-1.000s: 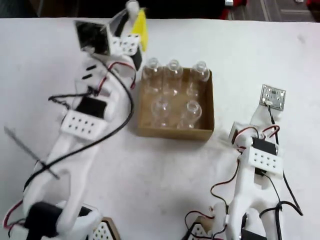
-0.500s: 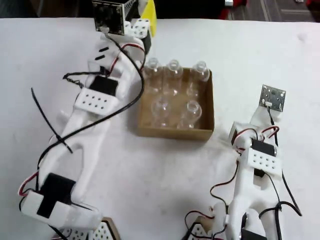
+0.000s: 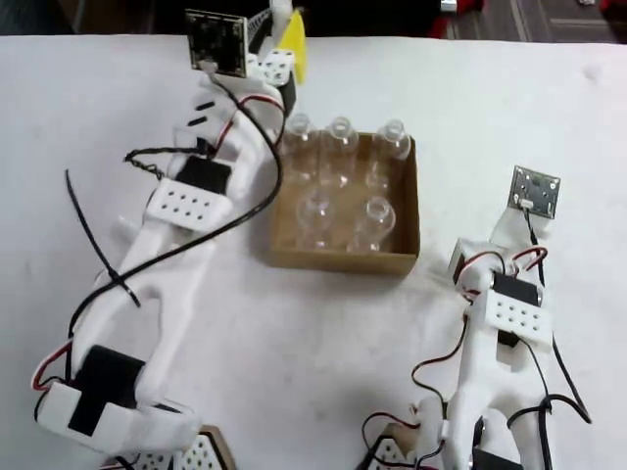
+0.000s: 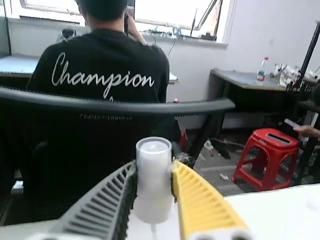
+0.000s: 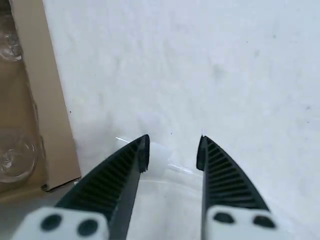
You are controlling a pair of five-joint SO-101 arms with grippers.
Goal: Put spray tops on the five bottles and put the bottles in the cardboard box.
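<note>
White plastic spray top [image 4: 153,180]: pinched between the left jaws, one grey and ribbed, the other yellow, each pressed against a side of its body. It stands upright with its round cap uppermost, and a thin tube shows under it. In the high view the same spray top [image 3: 282,10] sits at the far edge of the counter [image 3: 294,343], beyond the far left corner of the cardboard box [image 3: 343,260].

Left arm [image 3: 186,206]: white, stretched from the near left of the counter towards that far edge, with black and red cables looped along it.

Right jaws: both black and ribbed, spread apart, tips low over the counter. A faint clear shape lies between the tips; what it is cannot be told. The cardboard box [image 5: 55,125] has one corner just beside them.

Right arm [image 3: 505,313]: white, at the near right of the counter, close to the box's near right corner.

Cardboard box: brown, open-topped, at mid-counter between the two arms.

Bottles, five, clear, all upright inside the box with necks bare: three in the far row [image 3: 299,137] [image 3: 339,137] [image 3: 392,142] and two in the near row [image 3: 315,213] [image 3: 375,220].

Beyond the counter, in the left wrist view: a black chair [image 4: 100,107] and a red stool [image 4: 270,150].
</note>
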